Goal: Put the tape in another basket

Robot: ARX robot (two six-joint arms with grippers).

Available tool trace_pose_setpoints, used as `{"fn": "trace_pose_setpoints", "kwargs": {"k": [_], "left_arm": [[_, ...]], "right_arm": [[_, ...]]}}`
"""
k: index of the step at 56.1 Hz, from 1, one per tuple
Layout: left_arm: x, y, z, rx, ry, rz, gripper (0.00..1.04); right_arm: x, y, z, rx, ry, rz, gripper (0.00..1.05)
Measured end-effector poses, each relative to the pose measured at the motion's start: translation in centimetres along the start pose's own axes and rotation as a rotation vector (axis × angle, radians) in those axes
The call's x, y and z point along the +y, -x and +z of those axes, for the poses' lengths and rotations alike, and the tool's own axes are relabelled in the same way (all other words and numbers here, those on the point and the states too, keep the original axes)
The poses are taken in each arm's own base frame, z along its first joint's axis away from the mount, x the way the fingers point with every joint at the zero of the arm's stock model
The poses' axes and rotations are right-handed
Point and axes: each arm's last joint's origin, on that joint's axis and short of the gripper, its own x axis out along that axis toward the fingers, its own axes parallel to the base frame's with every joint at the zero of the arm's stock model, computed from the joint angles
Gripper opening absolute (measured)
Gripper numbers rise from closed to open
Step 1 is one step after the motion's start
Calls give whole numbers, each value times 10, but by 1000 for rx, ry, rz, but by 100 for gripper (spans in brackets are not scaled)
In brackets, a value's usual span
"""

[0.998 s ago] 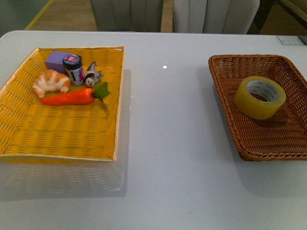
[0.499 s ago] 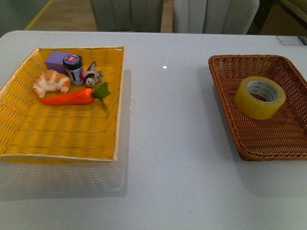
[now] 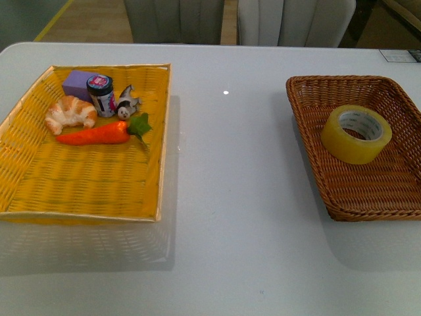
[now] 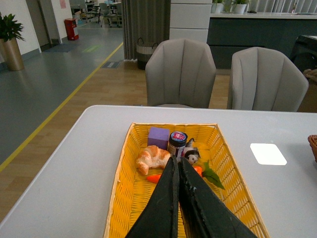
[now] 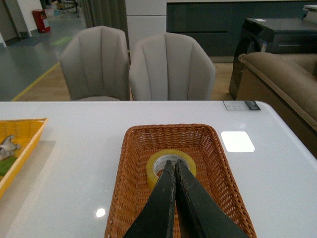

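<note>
The tape (image 3: 356, 133), a wide yellowish roll with a white core, lies flat in the brown wicker basket (image 3: 309, 137) at the table's right. It also shows in the right wrist view (image 5: 157, 162), inside the basket (image 5: 130, 184). My right gripper (image 5: 172, 164) is shut and empty, raised above the basket on its near side, tips in line with the roll. My left gripper (image 4: 176, 160) is shut and empty, raised above the yellow tray (image 4: 124, 193). Neither arm shows in the front view.
The yellow woven tray (image 3: 85, 184) at the table's left holds a croissant (image 3: 69, 112), a carrot (image 3: 95, 134), a purple block (image 3: 77, 83), a small jar (image 3: 100, 94) and a small figure (image 3: 125, 104). White table (image 3: 230, 197) lies between the two baskets. Grey chairs (image 5: 136, 64) stand behind the far edge.
</note>
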Motion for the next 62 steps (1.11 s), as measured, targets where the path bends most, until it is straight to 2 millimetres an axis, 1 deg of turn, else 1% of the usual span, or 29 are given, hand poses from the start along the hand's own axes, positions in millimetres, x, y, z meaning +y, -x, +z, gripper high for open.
{"fn": "trace_pose_setpoints", "kwargs": {"k": [30, 54, 59, 62], "left_arm": [[0, 0, 0, 0, 0, 0, 2], [0, 0, 0, 0, 0, 0, 2], [0, 0, 0, 0, 0, 0, 2], [0, 0, 0, 0, 0, 0, 2]], "right_arm": [[0, 21, 5, -16, 0, 0, 2], [0, 30, 5, -16, 0, 0, 2], [0, 37, 0, 19, 0, 1, 2], [0, 40, 1, -1, 0, 2, 2]]}}
